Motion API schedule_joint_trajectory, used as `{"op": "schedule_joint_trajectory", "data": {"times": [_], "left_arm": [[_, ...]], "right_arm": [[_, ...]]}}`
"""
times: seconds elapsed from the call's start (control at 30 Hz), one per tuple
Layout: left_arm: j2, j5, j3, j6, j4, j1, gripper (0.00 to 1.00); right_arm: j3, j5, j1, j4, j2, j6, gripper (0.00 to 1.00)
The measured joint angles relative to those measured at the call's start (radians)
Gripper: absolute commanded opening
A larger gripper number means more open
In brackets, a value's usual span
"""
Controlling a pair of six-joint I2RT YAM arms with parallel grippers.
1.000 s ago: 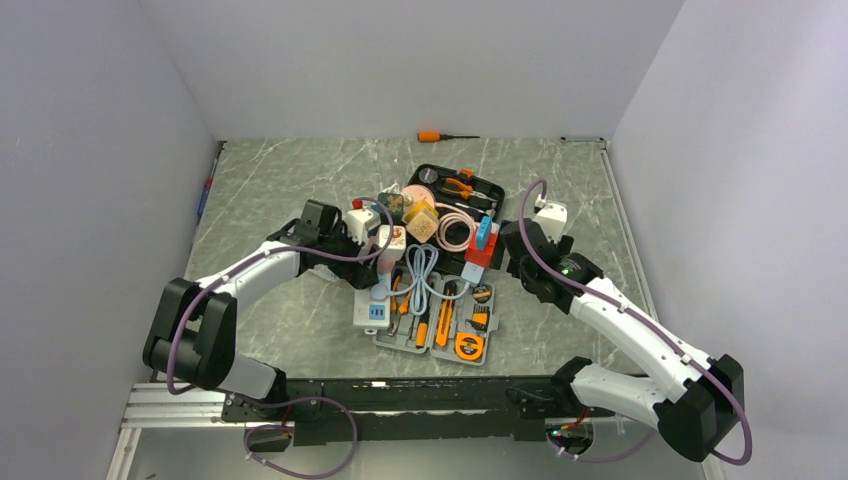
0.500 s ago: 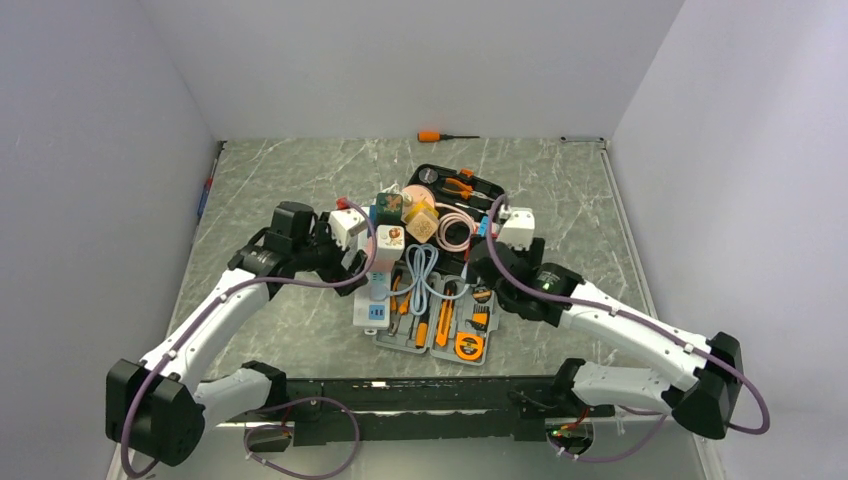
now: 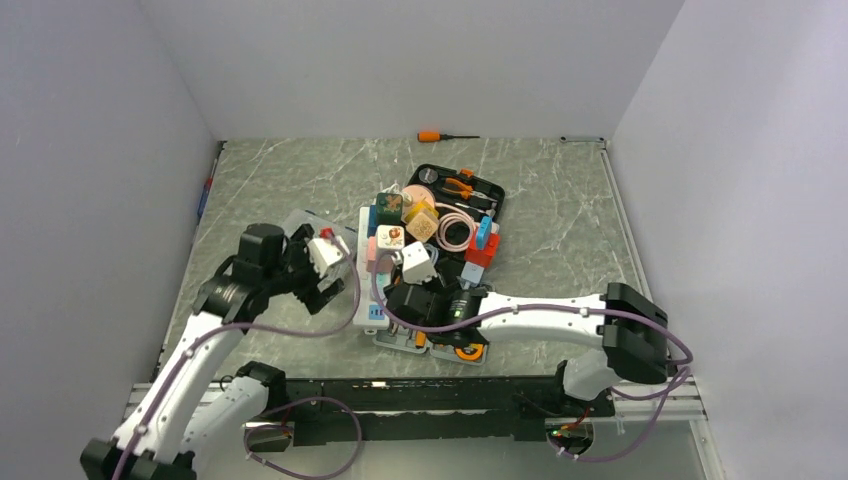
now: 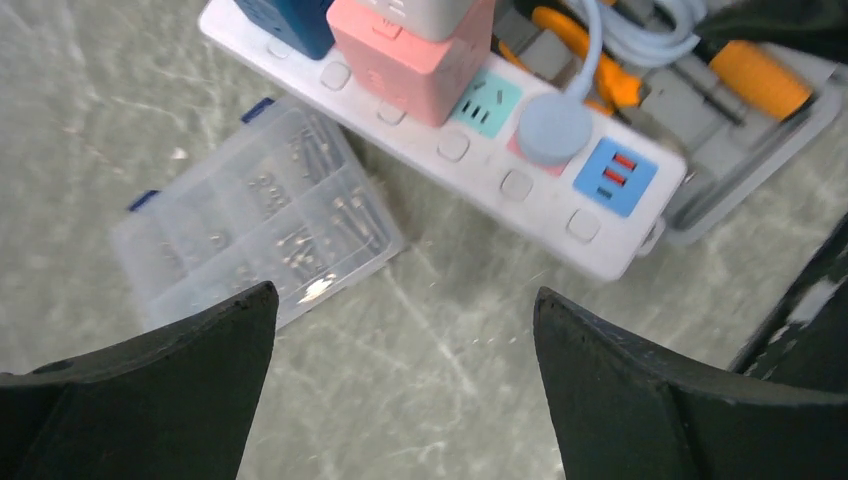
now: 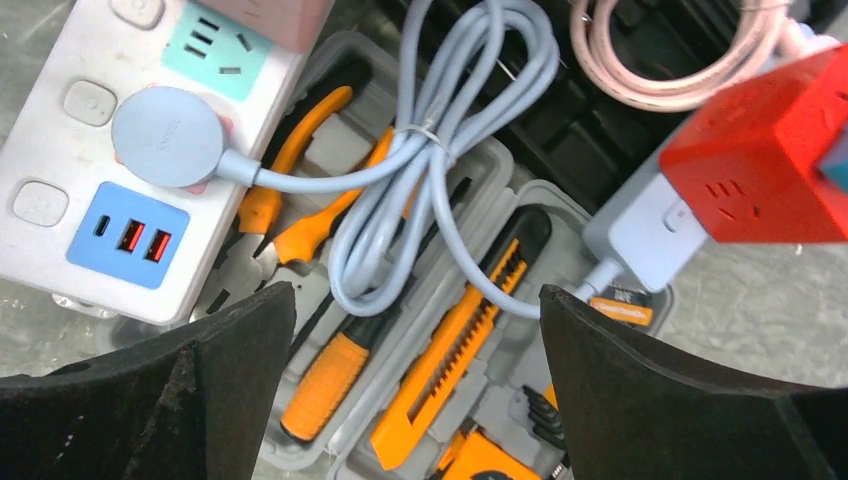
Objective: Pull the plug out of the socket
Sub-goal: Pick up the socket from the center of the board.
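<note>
The white power strip [image 3: 369, 268] lies lengthwise mid-table, carrying pink and blue cube adapters. In the left wrist view the power strip [image 4: 470, 165] holds a round light-blue plug [image 4: 553, 128] beside its blue USB panel. The plug [image 5: 165, 135] also shows in the right wrist view, its blue-grey cable [image 5: 440, 150] coiled over the tool case. My left gripper [image 3: 325, 288] [image 4: 405, 292] is open and empty over bare table, left of the strip's near end. My right gripper [image 3: 402, 300] [image 5: 415, 295] is open and empty above the tool case, right of the plug.
A grey tool case [image 5: 520, 400] with orange tools sits right of the strip. A clear screw box [image 4: 260, 230] lies left of it. A red cube adapter [image 5: 770, 150], pink coiled cable [image 5: 680, 60], black case [image 3: 462, 192] and an orange screwdriver [image 3: 440, 135] lie behind.
The right arm has swung toward the strip's near end. The left gripper rose and moved slightly left. The right arm reached left across the tool case.
</note>
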Motion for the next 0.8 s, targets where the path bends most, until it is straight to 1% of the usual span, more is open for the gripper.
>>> {"op": "schedule_joint_trajectory", "data": {"times": [0.1, 0.2, 0.27, 0.37, 0.43, 0.6, 0.67, 0.8], "left_arm": [[-0.121, -0.033, -0.039, 0.154, -0.044, -0.001, 0.99], [-0.246, -0.045, -0.084, 0.341, -0.089, -0.006, 0.99], [-0.333, -0.028, -0.110, 0.440, -0.103, -0.012, 0.99], [-0.434, 0.048, -0.161, 0.574, -0.086, -0.024, 0.99], [-0.486, 0.104, -0.243, 0.657, -0.049, -0.037, 0.99], [-0.667, 0.219, -0.530, 0.867, 0.048, -0.065, 0.99], [-0.717, 0.270, -0.632, 0.948, 0.116, -0.068, 1.00], [-0.660, 0.326, -0.678, 1.028, 0.279, -0.071, 0.99]], "right_arm": [[0.000, -0.035, -0.008, 0.046, 0.040, -0.039, 0.92], [0.000, -0.070, -0.038, 0.087, 0.042, -0.051, 0.91], [0.000, -0.095, -0.073, 0.108, 0.042, -0.047, 0.90], [-0.005, -0.140, -0.131, 0.136, 0.042, -0.034, 0.90], [-0.016, -0.171, -0.164, 0.151, 0.042, -0.024, 0.90], [-0.049, -0.251, -0.233, 0.162, 0.043, -0.002, 0.90], [-0.061, -0.282, -0.258, 0.175, 0.043, 0.005, 0.89], [-0.063, -0.327, -0.300, 0.198, 0.056, 0.018, 0.88]]}}
